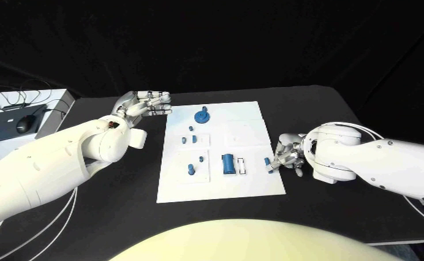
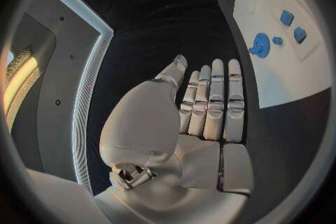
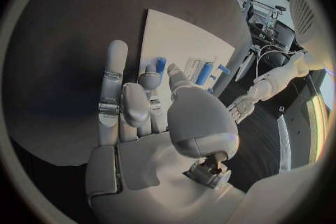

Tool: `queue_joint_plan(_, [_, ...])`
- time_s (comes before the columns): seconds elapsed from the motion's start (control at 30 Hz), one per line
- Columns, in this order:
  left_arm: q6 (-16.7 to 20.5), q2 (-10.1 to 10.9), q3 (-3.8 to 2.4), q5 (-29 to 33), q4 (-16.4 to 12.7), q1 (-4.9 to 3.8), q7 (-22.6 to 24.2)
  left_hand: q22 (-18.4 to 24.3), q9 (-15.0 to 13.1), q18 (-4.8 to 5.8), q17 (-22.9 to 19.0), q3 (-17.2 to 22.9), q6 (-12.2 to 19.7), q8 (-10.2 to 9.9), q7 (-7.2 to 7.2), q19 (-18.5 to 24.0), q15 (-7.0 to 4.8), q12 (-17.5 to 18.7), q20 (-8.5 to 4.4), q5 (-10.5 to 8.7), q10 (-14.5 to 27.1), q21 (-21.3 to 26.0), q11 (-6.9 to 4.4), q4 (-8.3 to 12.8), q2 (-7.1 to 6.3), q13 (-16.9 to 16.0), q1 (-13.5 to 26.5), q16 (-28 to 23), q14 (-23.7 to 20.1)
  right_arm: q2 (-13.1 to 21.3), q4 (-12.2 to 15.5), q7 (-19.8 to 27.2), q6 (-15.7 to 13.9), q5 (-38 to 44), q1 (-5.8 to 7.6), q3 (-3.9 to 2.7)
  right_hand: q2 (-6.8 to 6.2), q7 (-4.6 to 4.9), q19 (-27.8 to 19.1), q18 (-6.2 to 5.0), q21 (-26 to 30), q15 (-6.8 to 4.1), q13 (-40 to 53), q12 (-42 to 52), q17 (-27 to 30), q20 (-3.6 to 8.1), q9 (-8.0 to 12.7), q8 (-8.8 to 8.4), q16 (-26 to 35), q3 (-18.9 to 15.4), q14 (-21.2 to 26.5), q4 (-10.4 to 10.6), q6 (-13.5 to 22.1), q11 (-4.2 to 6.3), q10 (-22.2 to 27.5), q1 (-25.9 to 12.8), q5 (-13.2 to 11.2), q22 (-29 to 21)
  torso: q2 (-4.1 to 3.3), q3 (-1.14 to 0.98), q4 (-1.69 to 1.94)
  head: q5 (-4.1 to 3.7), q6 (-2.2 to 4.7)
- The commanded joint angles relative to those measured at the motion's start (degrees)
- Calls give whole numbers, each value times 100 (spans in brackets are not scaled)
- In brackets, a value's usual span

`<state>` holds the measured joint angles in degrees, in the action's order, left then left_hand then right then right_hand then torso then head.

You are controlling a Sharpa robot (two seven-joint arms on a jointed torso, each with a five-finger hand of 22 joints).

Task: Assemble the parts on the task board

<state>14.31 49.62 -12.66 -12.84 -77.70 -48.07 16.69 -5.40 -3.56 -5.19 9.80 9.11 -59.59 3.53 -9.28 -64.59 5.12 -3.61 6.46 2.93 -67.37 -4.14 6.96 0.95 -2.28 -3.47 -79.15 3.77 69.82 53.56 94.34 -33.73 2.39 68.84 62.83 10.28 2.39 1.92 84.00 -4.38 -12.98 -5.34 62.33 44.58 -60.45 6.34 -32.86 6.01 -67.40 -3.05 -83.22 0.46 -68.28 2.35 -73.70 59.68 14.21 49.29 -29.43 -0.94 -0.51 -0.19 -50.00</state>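
Head view: I'm hovering my right hand (image 1: 290, 154), fingers apart and holding nothing, beside the small blue part (image 1: 268, 163) at the task board (image 1: 252, 114) edge; pinching comes next. Left hand (image 1: 146, 105) is idling, flat-fingered, empty.

The white rectangular task board (image 1: 252, 114) has bare black table (image 1: 291, 98) beyond it at twelve o'clock. At nine o'clock the silver left hand (image 1: 146, 104), fingers straight, stands near its edge. At three o'clock the silver right hand (image 1: 289, 154) crowds the edge beside a small blue peg (image 1: 268, 163). A blue round gear (image 1: 203, 116) and blue cylinder (image 1: 228, 163) rise between.
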Motion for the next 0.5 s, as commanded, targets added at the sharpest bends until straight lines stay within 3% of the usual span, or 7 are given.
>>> queue_joint_plan(0.03, [-106,-4,-2,8,-11,4,65,8,-2,45,9,33,-2,11,-7,-47,-4,12,-4,-3,24,-25,-19,14,43,1,1,-4,-7,-61,-41,-152,-38,188,-56,1,-8,2,177,33,-22,-34,7,-26,-6,26,-28,28,-27,34,-8,3,22,9,-38,-36,20,8,2,-2,-3,1,0])
queue_joint_plan(0.3, [-108,8,-2,8,-13,4,63,5,-2,47,11,50,-5,11,-5,-47,-6,12,-6,-3,21,-27,-20,10,42,1,18,-4,-4,-145,-114,-190,-53,242,-143,1,-6,-18,171,38,-15,-42,6,-47,-19,31,-193,107,-28,46,-11,-30,57,15,-21,-29,22,8,6,-3,-6,29,0])
queue_joint_plan(0.5, [-113,9,-2,8,-16,4,60,5,-2,47,11,50,-5,11,-5,-47,-6,12,-6,-3,21,-27,-20,10,42,1,18,-4,-4,-198,-156,-211,-155,406,-154,1,-4,-17,172,36,-16,-41,15,-31,-25,30,-206,113,-31,55,-11,-45,63,16,-27,-15,27,9,-1,-1,-6,30,0])
